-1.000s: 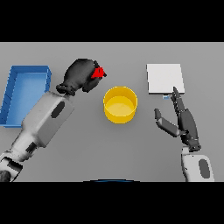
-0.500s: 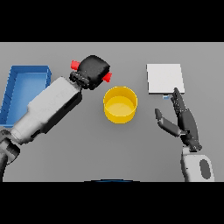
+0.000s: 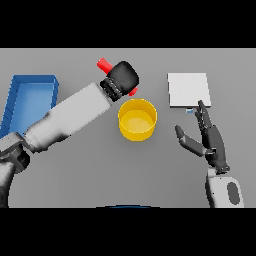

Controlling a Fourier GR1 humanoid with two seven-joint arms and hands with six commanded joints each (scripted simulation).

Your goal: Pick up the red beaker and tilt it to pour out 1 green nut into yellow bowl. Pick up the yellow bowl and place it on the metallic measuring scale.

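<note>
The red beaker [image 3: 106,65] was held in the air just behind the far-left rim of the yellow bowl [image 3: 137,119], most of it hidden by the left hand [image 3: 123,77] whose fingers were curled round it; only red ends showed on either side of the fist, at the upper left and at the lower right by the bowl. It lay tilted rather than upright, which I judged to be the pouring posture, the lower end placed over the bowl so a nut would drop inside. No green nut could be made out, in the beaker or in the bowl, whose inside looked plain yellow.

The bowl sat on the grey table [image 3: 100,175] near its middle, between the blue tray [image 3: 15,97] far to the left and the metallic measuring scale [image 3: 188,90] to the right, apart from both. The right hand [image 3: 206,140] waited near the scale's near edge, fingers straight and spread, holding nothing, probably placed there to take the bowl afterwards.
</note>
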